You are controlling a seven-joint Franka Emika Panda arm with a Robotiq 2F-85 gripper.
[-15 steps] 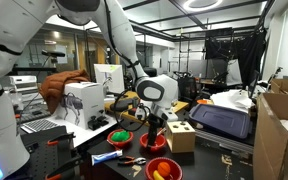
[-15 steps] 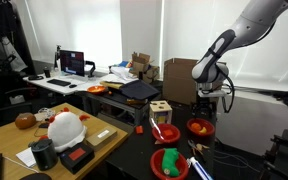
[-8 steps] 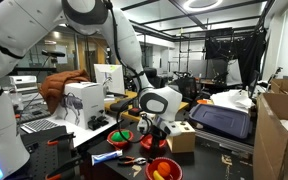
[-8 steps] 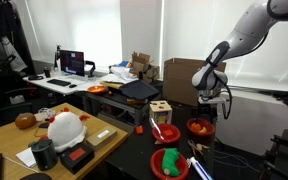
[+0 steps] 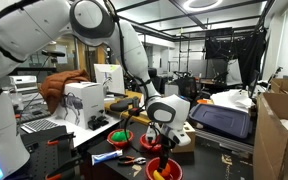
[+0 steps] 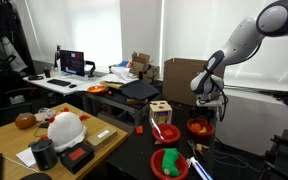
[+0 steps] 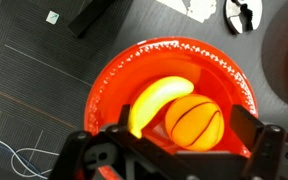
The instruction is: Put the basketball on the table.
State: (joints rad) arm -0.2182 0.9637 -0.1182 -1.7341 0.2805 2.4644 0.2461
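1. The end effector (image 7: 170,140) hangs straight above the red bowl (image 7: 106,88). Its fingers (image 7: 88,150) are spread wide apart and grip nothing. In the wrist view one finger stands to the left and one to the right of the bowl's contents. In both exterior views it points down just over the bowl (image 5: 165,171) (image 6: 201,128).
2. The desk (image 7: 24,60) is dark-topped and carries the bowl and the clutter around it.
3. A wooden block box (image 5: 182,138) stands on the desk just beside the red bowl, on its far right in an exterior view.
4. The red bowl sits upright on the desk, near its front edge in an exterior view, and holds two things.
5. A yellow banana (image 7: 152,104) lies in the bowl, left of centre in the wrist view.
6. The basketball (image 7: 194,120), small and orange with dark seams, rests in the bowl to the right of the banana and touches it. It lies between the open fingers, and I cannot tell how far below them.
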